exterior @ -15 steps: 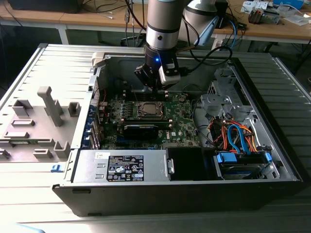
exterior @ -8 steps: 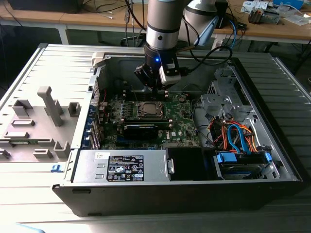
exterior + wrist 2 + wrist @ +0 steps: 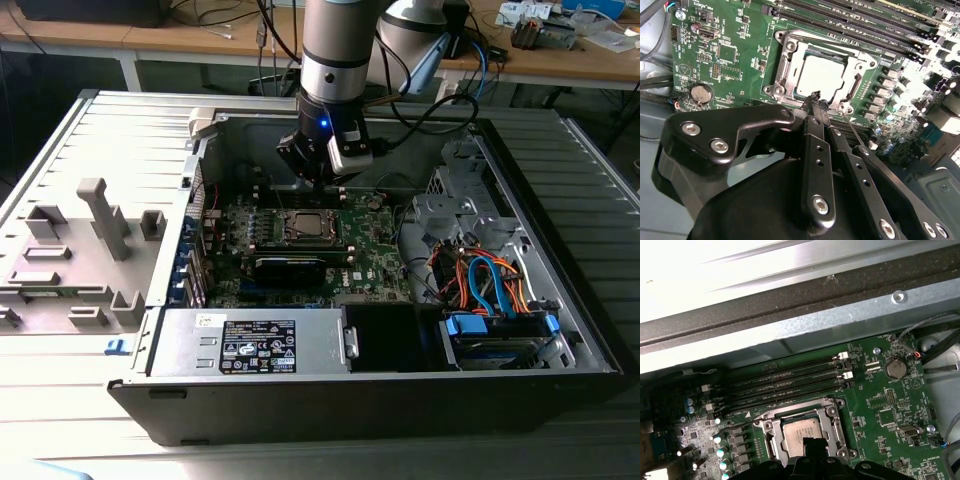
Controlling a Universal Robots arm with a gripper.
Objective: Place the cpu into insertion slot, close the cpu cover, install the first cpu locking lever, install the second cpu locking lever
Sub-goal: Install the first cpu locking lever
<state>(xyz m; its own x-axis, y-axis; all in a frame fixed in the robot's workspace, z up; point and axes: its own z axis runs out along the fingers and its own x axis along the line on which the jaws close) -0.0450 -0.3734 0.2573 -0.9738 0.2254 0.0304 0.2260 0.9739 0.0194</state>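
The cpu (image 3: 821, 74) lies flat in the insertion slot (image 3: 781, 91) on the green board, its pale metal face showing. The silver cpu cover (image 3: 790, 60) lies down around it, with the chip showing through its window. My gripper (image 3: 819, 100) hovers at the socket's edge with its black fingers (image 3: 817, 145) pressed together, and I see nothing between them. A thin metal lever rod (image 3: 852, 131) runs beside the fingertips. In the first wrist view the cpu (image 3: 801, 432) sits in its frame just beyond my gripper (image 3: 812, 446). In the exterior view my gripper (image 3: 322, 185) hangs over the slot (image 3: 305, 226).
Dark memory slots (image 3: 785, 382) run beside the socket. A coin battery (image 3: 701, 92) sits on the board. The open case has a power supply (image 3: 255, 342) in front, coloured cables (image 3: 490, 280) on the exterior view's right and a grey fixture (image 3: 100, 215) on its left.
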